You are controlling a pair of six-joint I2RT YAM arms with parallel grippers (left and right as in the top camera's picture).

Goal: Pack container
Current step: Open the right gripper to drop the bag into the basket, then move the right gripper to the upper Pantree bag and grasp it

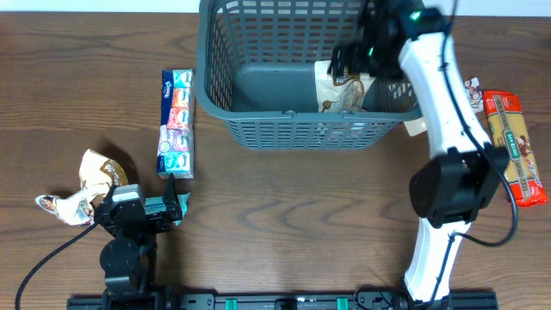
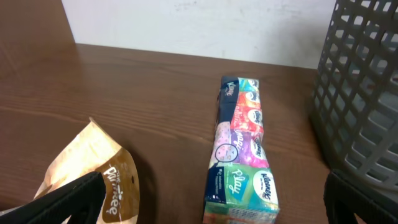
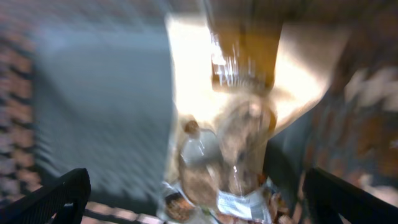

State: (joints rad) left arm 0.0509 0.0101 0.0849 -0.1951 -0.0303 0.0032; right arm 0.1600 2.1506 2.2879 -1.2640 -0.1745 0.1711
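Under right claw [image 1: 351, 53]: container [image 1: 258, 129]. Fingers spread (wrist view blurred), beige snack packet [image 1: 344, 90] well below fingertips, inside container. Further left, left claw [image 2: 212, 183] also spread; tissue pack [image 2: 242, 149] straight ahead, brown packet [image 2: 106, 180] beside its left finger, container wall ahead-right.

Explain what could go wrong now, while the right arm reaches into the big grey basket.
The open right fingers hang high over the beige snack packet in the dark grey slotted plastic basket; reaching in, they may drag it along.
The right wrist view is blurred, suggesting fast motion; the right arm could bump the basket wall.
The long red-orange packet lies beside that arm and may be pushed.
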